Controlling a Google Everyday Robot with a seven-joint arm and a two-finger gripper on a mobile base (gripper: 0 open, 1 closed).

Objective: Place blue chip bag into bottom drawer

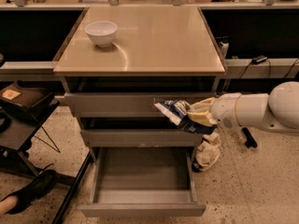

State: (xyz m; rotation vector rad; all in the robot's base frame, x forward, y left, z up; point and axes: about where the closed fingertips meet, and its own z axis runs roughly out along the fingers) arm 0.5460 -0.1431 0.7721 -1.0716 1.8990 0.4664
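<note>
The blue chip bag (177, 112) is a shiny dark-blue foil bag with white patches. My gripper (198, 114) is shut on it and holds it in the air in front of the upper drawer fronts, right of centre. The arm (261, 108) comes in from the right. The bottom drawer (142, 171) is pulled out below, with tall side walls and a bare grey floor. The bag hangs above the drawer's rear right part, well clear of its floor.
A white bowl (101, 32) stands on the beige cabinet top (154, 41) at the back left. A beige cloth rag (208, 150) lies on the floor right of the drawer. A dark chair (23, 111) and a shoe (28, 190) are at the left.
</note>
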